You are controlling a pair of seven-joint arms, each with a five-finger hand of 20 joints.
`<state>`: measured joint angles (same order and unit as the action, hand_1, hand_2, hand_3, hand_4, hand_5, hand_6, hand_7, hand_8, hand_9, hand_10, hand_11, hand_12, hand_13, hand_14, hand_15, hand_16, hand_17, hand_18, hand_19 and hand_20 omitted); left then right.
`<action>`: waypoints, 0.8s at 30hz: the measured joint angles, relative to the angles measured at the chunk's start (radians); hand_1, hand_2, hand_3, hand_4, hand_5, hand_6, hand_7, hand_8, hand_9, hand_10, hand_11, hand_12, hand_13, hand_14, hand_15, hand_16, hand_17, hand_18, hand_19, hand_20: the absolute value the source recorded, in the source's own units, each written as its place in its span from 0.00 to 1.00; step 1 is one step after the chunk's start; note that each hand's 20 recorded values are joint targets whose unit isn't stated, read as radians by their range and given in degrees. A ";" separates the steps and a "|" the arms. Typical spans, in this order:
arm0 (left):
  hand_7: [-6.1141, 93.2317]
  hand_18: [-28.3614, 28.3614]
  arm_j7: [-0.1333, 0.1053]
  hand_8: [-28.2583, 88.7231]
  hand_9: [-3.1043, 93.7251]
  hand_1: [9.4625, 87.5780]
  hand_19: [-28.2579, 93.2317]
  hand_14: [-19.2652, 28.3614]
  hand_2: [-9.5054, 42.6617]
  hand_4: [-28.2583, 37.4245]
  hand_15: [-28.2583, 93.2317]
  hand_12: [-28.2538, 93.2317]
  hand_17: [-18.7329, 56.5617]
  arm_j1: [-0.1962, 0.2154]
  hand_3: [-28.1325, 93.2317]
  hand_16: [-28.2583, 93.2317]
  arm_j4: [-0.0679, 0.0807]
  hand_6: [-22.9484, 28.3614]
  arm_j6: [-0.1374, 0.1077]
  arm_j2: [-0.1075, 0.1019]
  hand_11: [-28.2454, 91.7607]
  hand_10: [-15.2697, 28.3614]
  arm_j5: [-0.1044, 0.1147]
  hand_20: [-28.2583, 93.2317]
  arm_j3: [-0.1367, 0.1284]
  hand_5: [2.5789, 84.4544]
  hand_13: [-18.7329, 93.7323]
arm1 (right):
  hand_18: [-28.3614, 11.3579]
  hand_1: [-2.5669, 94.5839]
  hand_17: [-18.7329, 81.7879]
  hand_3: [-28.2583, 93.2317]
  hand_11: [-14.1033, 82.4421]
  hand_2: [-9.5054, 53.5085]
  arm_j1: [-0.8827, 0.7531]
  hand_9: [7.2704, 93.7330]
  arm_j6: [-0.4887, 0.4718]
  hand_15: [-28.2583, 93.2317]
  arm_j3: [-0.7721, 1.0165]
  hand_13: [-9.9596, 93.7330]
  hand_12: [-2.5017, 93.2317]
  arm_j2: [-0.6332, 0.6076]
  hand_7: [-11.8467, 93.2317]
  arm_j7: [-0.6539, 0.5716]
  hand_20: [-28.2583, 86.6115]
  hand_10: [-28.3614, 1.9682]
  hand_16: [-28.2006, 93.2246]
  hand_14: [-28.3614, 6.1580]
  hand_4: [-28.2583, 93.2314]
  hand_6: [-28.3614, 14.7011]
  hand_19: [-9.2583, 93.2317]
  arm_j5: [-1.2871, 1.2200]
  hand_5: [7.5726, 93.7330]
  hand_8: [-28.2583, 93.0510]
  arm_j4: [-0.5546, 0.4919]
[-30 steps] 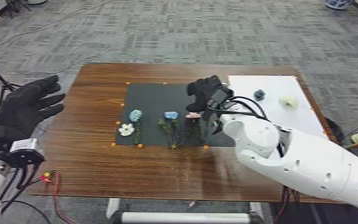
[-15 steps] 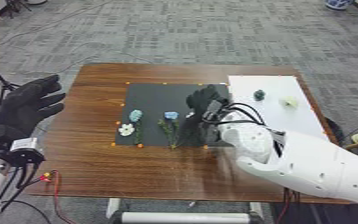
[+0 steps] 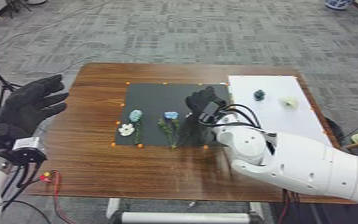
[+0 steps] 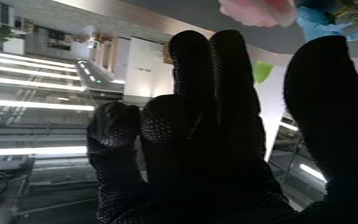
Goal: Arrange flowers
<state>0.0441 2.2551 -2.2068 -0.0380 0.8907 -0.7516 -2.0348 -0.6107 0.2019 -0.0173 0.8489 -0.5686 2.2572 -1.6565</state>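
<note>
Brown table, grey carpet beyond.
Left hand loose, empty; white flower, blue flowers on dark mat; right hand over mat, apparently grasping nothing, pink flower beyond; pale flower on white sheet.

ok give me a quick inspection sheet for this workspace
surface: brown wooden table with dark mat and white sheet
job's things: white flower, pale teal flower and blue flower on the mat; dark green flower and cream flower on the sheet; pink flower near the right hand
clutter: small orange markers around the mat
hands: right over the mat, left hand at the table's left edge
cables: red cable at the near left
surroundings: grey patterned floor
</note>
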 measured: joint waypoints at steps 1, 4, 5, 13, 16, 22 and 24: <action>0.28 0.85 0.000 0.16 0.24 0.20 0.57 0.69 0.15 0.03 0.64 0.40 0.12 0.000 0.81 0.19 0.000 0.50 0.000 0.000 0.46 0.59 0.000 0.33 0.000 0.31 0.27 | 0.19 0.36 0.50 0.90 0.56 0.00 0.000 0.65 -0.001 0.93 0.000 0.67 0.32 0.002 0.43 0.001 0.76 0.63 0.51 0.57 0.00 0.70 0.95 0.000 0.63 0.10 0.001; 0.28 0.85 0.000 0.16 0.24 0.20 0.57 0.69 0.15 0.03 0.64 0.40 0.12 0.000 0.81 0.19 0.000 0.50 0.002 0.000 0.46 0.59 0.000 0.33 0.000 0.31 0.27 | 0.18 0.36 0.50 0.90 0.56 0.00 0.000 0.66 -0.004 0.93 0.000 0.67 0.32 0.007 0.44 0.002 0.76 0.63 0.51 0.57 0.00 0.71 0.95 0.000 0.63 0.10 0.006; 0.28 0.85 0.000 0.16 0.24 0.20 0.57 0.69 0.15 0.03 0.64 0.40 0.12 0.000 0.81 0.19 0.000 0.51 0.002 0.000 0.46 0.59 0.000 0.33 0.000 0.31 0.27 | 0.18 0.36 0.50 0.91 0.56 0.00 0.000 0.66 -0.005 0.93 0.000 0.67 0.33 0.008 0.44 0.002 0.76 0.63 0.51 0.57 0.00 0.71 0.95 0.000 0.63 0.10 0.008; 0.28 0.85 0.001 0.16 0.24 0.20 0.57 0.69 0.15 0.03 0.64 0.40 0.12 -0.003 0.81 0.19 0.002 0.51 0.003 -0.003 0.46 0.59 0.000 0.33 0.002 0.31 0.27 | 0.19 0.36 0.50 0.91 0.57 0.00 0.000 0.66 -0.031 0.93 0.001 0.67 0.33 0.019 0.44 0.003 0.76 0.63 0.52 0.56 0.00 0.71 0.95 0.004 0.64 0.10 0.020; 0.28 0.85 0.001 0.16 0.24 0.20 0.57 0.69 0.15 0.03 0.64 0.40 0.12 -0.005 0.81 0.19 0.002 0.50 0.003 -0.003 0.46 0.59 0.000 0.33 0.003 0.31 0.27 | 0.19 0.36 0.50 0.91 0.58 0.00 0.000 0.66 -0.041 0.93 0.001 0.67 0.34 0.022 0.44 0.003 0.76 0.63 0.52 0.56 0.00 0.71 0.95 0.005 0.64 0.10 0.024; 0.28 0.85 0.001 0.16 0.24 0.20 0.57 0.69 0.15 0.03 0.64 0.40 0.12 -0.006 0.81 0.19 0.003 0.50 0.003 -0.003 0.46 0.59 0.000 0.33 0.003 0.31 0.27 | 0.20 0.39 0.51 0.90 0.59 0.00 0.001 0.66 -0.050 0.93 -0.003 0.68 0.39 0.026 0.47 0.003 0.75 0.65 0.52 0.57 0.00 0.71 0.95 0.009 0.64 0.21 0.030; 0.28 0.85 0.001 0.16 0.24 0.20 0.57 0.69 0.15 0.03 0.64 0.40 0.12 -0.007 0.81 0.19 0.003 0.50 0.004 -0.003 0.46 0.59 0.000 0.33 0.004 0.31 0.27 | 0.20 0.42 0.51 0.89 0.54 0.00 0.001 0.69 -0.050 0.93 -0.005 0.68 0.46 0.028 0.50 0.002 0.75 0.69 0.52 0.58 0.00 0.70 0.96 0.011 0.64 0.23 0.032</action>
<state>0.0454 2.2485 -2.2037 -0.0343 0.8872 -0.7516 -2.0310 -0.6098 0.1517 -0.0224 0.8769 -0.5670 2.2685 -1.6244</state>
